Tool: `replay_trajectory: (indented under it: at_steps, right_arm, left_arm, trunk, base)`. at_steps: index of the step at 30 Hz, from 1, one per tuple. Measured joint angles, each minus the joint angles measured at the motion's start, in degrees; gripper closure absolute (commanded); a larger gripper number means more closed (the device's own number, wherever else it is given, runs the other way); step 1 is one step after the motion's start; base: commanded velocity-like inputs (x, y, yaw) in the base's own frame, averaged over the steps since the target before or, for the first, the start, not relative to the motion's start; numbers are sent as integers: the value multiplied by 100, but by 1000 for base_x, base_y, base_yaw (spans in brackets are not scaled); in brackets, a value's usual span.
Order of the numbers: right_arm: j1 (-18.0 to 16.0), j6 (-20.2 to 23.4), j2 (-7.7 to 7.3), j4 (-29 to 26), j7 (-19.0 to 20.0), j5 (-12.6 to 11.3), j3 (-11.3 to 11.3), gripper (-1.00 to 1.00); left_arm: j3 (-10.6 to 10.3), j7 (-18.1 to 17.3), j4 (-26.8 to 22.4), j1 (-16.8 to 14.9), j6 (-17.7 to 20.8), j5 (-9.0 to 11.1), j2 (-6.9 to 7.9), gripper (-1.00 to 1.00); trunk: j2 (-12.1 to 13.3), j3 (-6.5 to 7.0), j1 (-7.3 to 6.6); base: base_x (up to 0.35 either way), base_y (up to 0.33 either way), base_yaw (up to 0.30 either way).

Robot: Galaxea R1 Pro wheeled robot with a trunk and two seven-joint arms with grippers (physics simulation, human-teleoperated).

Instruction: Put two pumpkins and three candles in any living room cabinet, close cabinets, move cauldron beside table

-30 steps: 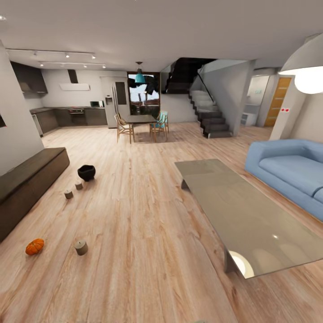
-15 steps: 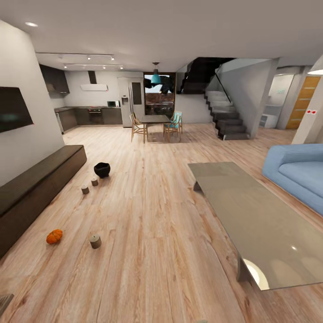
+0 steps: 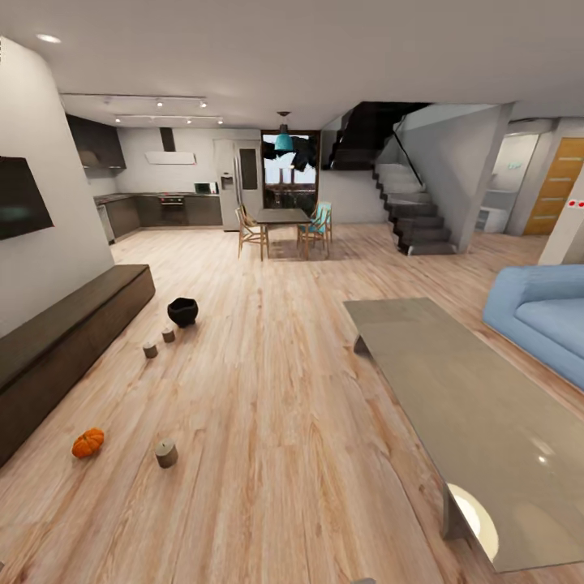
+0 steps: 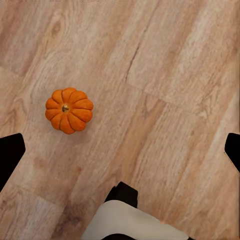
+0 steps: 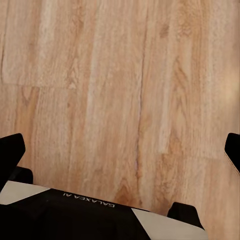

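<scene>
In the head view an orange pumpkin (image 3: 88, 442) lies on the wood floor at the left, with one grey-beige candle (image 3: 166, 453) just right of it. Two more candles (image 3: 150, 349) (image 3: 168, 334) stand farther off, beside the black cauldron (image 3: 182, 311). The long dark brown cabinet (image 3: 57, 341) runs along the left wall, its fronts shut. In the left wrist view my left gripper (image 4: 120, 152) is open above bare floor, and a pumpkin (image 4: 69, 110) lies on the planks off to one side. My right gripper (image 5: 120, 150) is open over bare floorboards.
A low glass-topped coffee table (image 3: 462, 397) stands at the right, with a blue sofa (image 3: 543, 316) beyond it. A TV (image 3: 20, 199) hangs above the cabinet. A dining table with chairs (image 3: 280, 217), a kitchen and stairs (image 3: 414, 219) lie far back. Wide open floor separates cabinet and table.
The head camera has swung left: the TV and more of the cabinet came into view and the sofa slid right. The floor objects kept their places relative to one another.
</scene>
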Motion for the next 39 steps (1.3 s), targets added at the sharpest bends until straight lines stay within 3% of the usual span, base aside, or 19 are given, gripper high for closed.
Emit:
replay_trajectory:
  at_steps: [9, 39]
  right_arm:
    - [0, 0, 3, 0, 0, 0, 0, -100]
    - [6, 0, 1, 0, 0, 0, 0, -100]
  left_arm:
    - [0, 0, 0, 0, 0, -1, -1, -100]
    - [0, 0, 0, 0, -2, -5, -1, -100]
  trunk:
    - [0, 0, 0]
    - [0, 0, 0]
  base:
    - [269, -88, 165]
    - [254, -1, 3]
